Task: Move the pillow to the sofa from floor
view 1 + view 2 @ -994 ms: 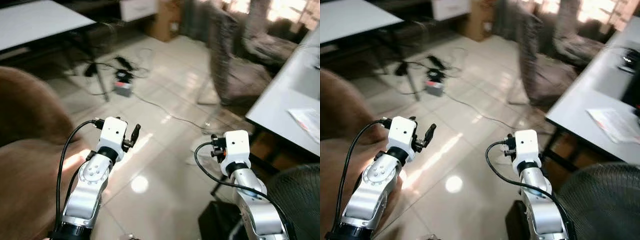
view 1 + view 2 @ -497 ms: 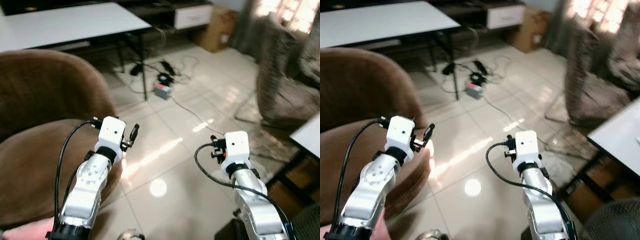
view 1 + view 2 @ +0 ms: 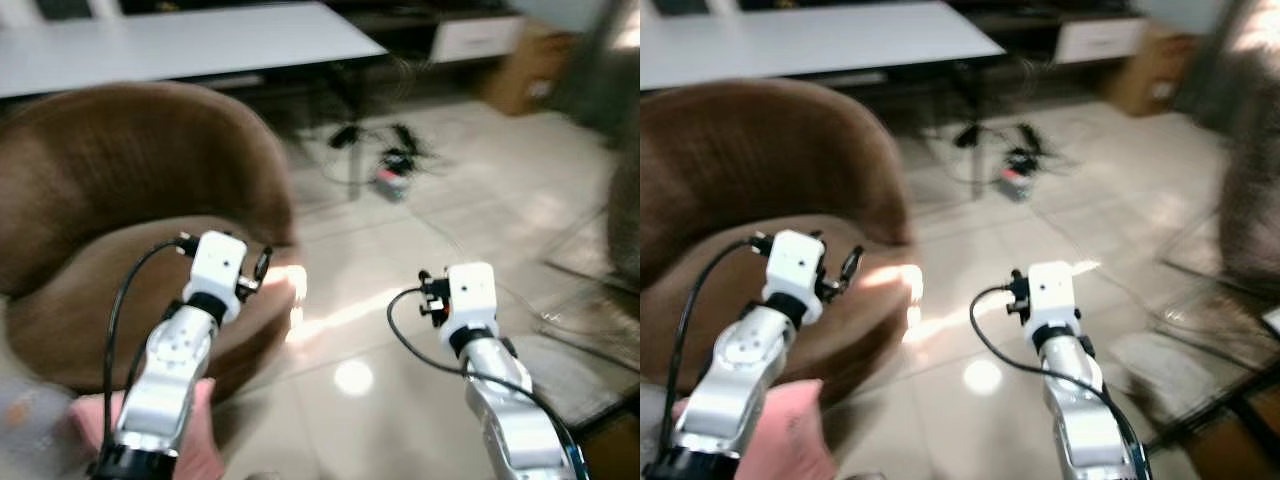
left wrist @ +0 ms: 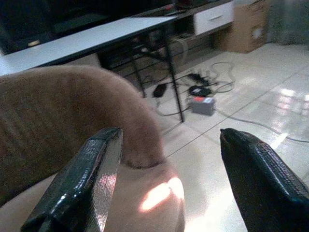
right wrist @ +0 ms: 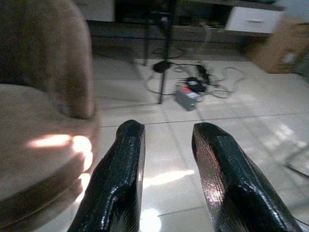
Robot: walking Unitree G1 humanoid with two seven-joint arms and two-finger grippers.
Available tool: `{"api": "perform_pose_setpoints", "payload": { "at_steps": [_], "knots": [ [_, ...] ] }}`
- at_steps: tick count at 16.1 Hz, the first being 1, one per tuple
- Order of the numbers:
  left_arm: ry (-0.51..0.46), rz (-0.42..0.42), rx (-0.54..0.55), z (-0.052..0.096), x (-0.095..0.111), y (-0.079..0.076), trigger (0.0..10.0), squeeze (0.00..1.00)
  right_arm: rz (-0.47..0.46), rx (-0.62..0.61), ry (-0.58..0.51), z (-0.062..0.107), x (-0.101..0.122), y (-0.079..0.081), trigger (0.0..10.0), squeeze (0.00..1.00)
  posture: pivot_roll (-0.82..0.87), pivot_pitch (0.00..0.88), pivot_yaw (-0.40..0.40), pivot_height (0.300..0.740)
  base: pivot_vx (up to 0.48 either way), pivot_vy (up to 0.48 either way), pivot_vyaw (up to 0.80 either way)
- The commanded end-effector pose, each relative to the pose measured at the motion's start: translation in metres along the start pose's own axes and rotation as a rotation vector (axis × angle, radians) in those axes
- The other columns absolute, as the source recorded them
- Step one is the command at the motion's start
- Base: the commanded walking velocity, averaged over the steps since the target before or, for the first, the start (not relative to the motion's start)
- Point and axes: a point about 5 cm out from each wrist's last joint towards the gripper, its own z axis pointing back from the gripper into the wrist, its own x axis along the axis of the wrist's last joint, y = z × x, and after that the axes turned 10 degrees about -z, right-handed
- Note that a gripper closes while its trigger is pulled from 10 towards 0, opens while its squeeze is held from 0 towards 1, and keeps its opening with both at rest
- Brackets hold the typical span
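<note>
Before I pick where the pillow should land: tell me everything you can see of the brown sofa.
The brown sofa is a rounded piece with a high curved backrest wrapping a wide, low seat cushion, covered in what looks like soft, velvety brown fabric. It stands upright on the pale tiled floor, in front of a white table. A bright patch of sunlight falls on the seat's front edge. The seat looks bare. The left gripper hovers over that edge, fingers open, not touching. A pink pillow lies low beside its front.
</note>
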Motion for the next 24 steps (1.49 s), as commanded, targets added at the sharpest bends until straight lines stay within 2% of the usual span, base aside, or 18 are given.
{"api": "perform_pose_setpoints", "payload": {
  "at_steps": [1, 9, 24],
  "knots": [
    [0.005, -0.004, 0.003, 0.0004, -0.0009, 0.001, 10.0, 0.0, -0.005, 0.009, -0.012, -0.001, 0.0025, 0.0003, 10.0, 0.0, -0.05, 0.025, 0.002, 0.74, 0.0, 0.0, 0.8],
    [-0.009, -0.007, -0.001, 0.0008, 0.0012, 0.0019, 10.0, 0.0, -0.002, -0.003, -0.006, 0.0005, -0.0008, 0.0002, 10.0, 0.0, -0.05, 0.036, 0.007, 0.74, 0.0, 0.0, 0.8],
    [-0.016, -0.006, -0.008, 0.0008, 0.0033, 0.0013, 10.0, 0.0, 0.004, 0.002, -0.011, -0.0015, -0.0006, 0.0016, 10.0, 0.0, -0.05, 0.03, 0.006, 0.74, 0.273, 0.0, 0.8]
  ]
}}
